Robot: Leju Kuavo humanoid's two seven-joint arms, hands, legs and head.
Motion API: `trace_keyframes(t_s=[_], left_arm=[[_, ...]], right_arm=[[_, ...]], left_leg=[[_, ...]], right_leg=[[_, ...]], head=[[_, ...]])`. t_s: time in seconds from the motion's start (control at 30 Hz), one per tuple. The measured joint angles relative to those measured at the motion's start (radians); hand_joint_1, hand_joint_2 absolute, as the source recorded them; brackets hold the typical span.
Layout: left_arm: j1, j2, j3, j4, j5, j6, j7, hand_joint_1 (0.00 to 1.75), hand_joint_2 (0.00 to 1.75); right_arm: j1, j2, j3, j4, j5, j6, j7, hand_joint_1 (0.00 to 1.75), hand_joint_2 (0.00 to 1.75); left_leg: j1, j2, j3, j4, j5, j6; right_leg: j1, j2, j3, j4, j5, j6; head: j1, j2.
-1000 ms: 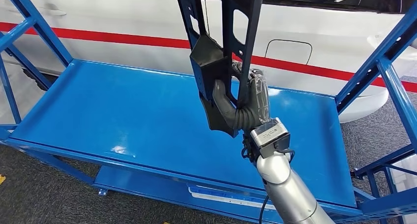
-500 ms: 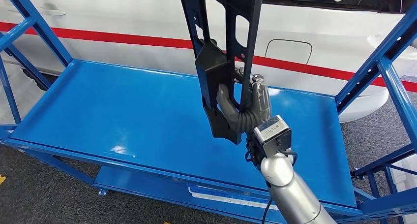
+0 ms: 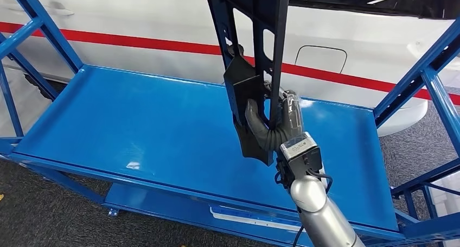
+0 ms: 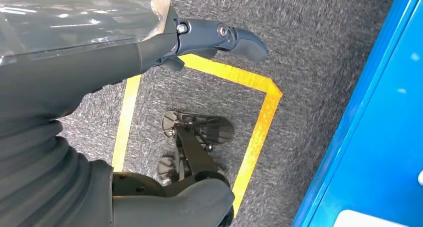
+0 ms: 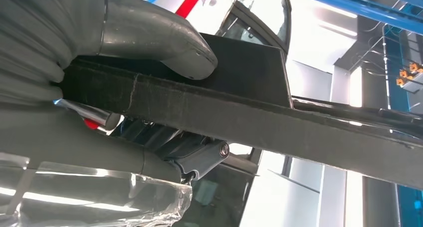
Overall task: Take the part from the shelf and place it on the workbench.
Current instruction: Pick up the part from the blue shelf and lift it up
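Observation:
The part (image 3: pixel 255 57) is a long black frame with cut-outs, held nearly upright, its top running out of the head view. My right hand (image 3: pixel 276 125) grips it near its lower end, thumb wrapped round one bar, above the right half of the blue shelf deck (image 3: pixel 135 122). The part's lower tip hangs just over the deck. In the right wrist view the thumb (image 5: pixel 149 32) presses on the part's black bar (image 5: pixel 259 117). My left hand (image 4: pixel 75 87) hangs over the floor, fingers apart and holding nothing.
Blue uprights (image 3: pixel 417 68) frame the deck on both sides, and a lower blue shelf (image 3: pixel 179 203) sits beneath it. A white car with a red stripe (image 3: pixel 135 40) stands close behind. Grey carpet with yellow tape lines (image 4: pixel 259 122) lies beside the blue edge (image 4: pixel 359 112).
My right hand has carried the part a little to the right and slightly lower over the deck. The grip is unchanged.

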Motion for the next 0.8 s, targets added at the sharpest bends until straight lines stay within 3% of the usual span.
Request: trace_keyframes(t_s=[0.07, 0.1, 0.13, 0.2, 0.23, 0.3, 0.4, 0.43, 0.53, 0.6, 0.63, 0.73, 0.8], left_arm=[[0.001, -0.002, 0.0, 0.0, 0.0, 0.001, 0.0, 0.0, 1.75], [0.002, -0.003, 0.0, 0.0, 0.0, 0.002, 0.0, 0.0, 1.75], [0.003, -0.005, 0.0, 0.0, 0.0, 0.003, 0.0, 0.0, 1.75], [0.004, -0.007, 0.0, 0.0, 0.0, 0.003, 0.0, 0.0, 1.75], [0.004, -0.008, 0.0, 0.0, 0.0, 0.003, 0.0, 0.0, 1.75], [0.004, -0.007, 0.0, 0.0, 0.0, 0.002, -0.001, 0.0, 1.75], [0.004, -0.007, 0.0, 0.0, 0.0, 0.0, -0.002, 0.0, 1.75], [0.004, -0.008, 0.0, 0.0, -0.001, -0.001, -0.002, 0.0, 1.75], [0.004, -0.008, 0.0, 0.0, -0.003, -0.004, -0.003, 0.0, 1.75], [0.005, -0.007, 0.0, 0.0, -0.003, -0.004, -0.003, 0.0, 1.75], [0.005, -0.007, 0.0, 0.0, -0.003, -0.004, -0.003, 0.0, 1.75], [0.004, -0.007, 0.0, 0.0, -0.003, -0.004, -0.004, 0.0, 1.75], [0.002, -0.007, 0.001, 0.0, -0.003, -0.004, -0.005, 0.0, 1.75]], right_arm=[[0.01, 0.0, -0.005, 0.0, 0.001, 0.0, 0.002, 1.75, 1.75], [0.014, 0.0, -0.008, 0.0, 0.001, 0.0, 0.002, 1.75, 1.75], [0.017, 0.0, -0.011, 0.0, 0.0, 0.0, 0.003, 1.75, 1.75], [0.018, 0.001, -0.017, 0.0, -0.006, 0.003, 0.003, 1.75, 1.75], [0.018, 0.002, -0.019, 0.0, -0.012, 0.008, 0.003, 1.75, 1.75], [0.019, 0.005, -0.022, 0.0, -0.025, 0.023, 0.003, 1.75, 1.75], [0.021, 0.009, -0.024, 0.0, -0.042, 0.045, 0.001, 1.75, 1.75], [0.021, 0.01, -0.025, 0.0, -0.043, 0.05, -0.004, 1.75, 1.75], [0.023, 0.012, -0.025, -0.002, -0.037, 0.058, -0.032, 1.75, 1.75], [0.029, 0.013, -0.025, -0.004, -0.033, 0.062, -0.047, 1.75, 1.75], [0.032, 0.013, -0.025, -0.006, -0.031, 0.064, -0.052, 1.75, 1.75], [0.037, 0.017, -0.025, -0.015, -0.024, 0.071, -0.07, 1.75, 1.75], [0.038, 0.018, -0.027, -0.022, -0.022, 0.072, -0.079, 1.75, 1.75]], left_leg=[[0.0, 0.0, -0.001, 0.001, 0.0, 0.0], [0.001, 0.0, -0.001, 0.002, -0.001, -0.001], [0.002, -0.001, -0.001, 0.004, -0.002, -0.003], [0.005, -0.002, -0.002, 0.015, -0.009, -0.014], [0.005, -0.003, -0.004, 0.023, -0.015, -0.022], [0.003, -0.004, -0.009, 0.035, -0.021, -0.036], [0.01, -0.003, -0.013, 0.043, -0.027, -0.049], [0.012, -0.001, -0.023, 0.066, -0.045, -0.053], [0.016, 0.003, -0.097, 0.238, -0.143, -0.066], [0.016, 0.003, -0.132, 0.318, -0.168, -0.066], [0.016, 0.003, -0.123, 0.306, -0.153, -0.063], [0.013, 0.004, -0.017, 0.114, -0.07, -0.05], [0.007, 0.003, 0.017, 0.047, -0.054, -0.043]], right_leg=[[-0.003, 0.0, -0.063, 0.124, -0.041, 0.001], [-0.006, 0.0, -0.076, 0.145, -0.041, 0.008], [-0.009, -0.001, -0.066, 0.123, -0.025, 0.018], [-0.018, -0.003, -0.002, -0.01, 0.029, 0.039], [-0.019, -0.002, 0.03, -0.07, 0.05, 0.042], [-0.018, 0.001, 0.056, -0.119, 0.064, 0.033], [-0.016, 0.004, 0.055, -0.117, 0.071, 0.015], [-0.017, 0.004, 0.055, -0.118, 0.072, 0.009], [-0.013, 0.002, 0.052, -0.119, 0.075, -0.005], [-0.009, 0.0, 0.049, -0.118, 0.077, -0.008], [-0.008, 0.0, 0.049, -0.118, 0.077, -0.009], [-0.005, 0.001, 0.05, -0.118, 0.079, -0.008], [-0.002, 0.001, 0.048, -0.118, 0.082, -0.003]], head=[[0.0, 0.0], [0.0, 0.0], [0.001, 0.0], [0.001, 0.0], [0.002, 0.0], [0.002, 0.0], [0.0, 0.0], [-0.001, 0.0], [-0.005, 0.0], [-0.006, 0.0], [-0.006, 0.0], [-0.006, 0.0], [-0.005, 0.0]])
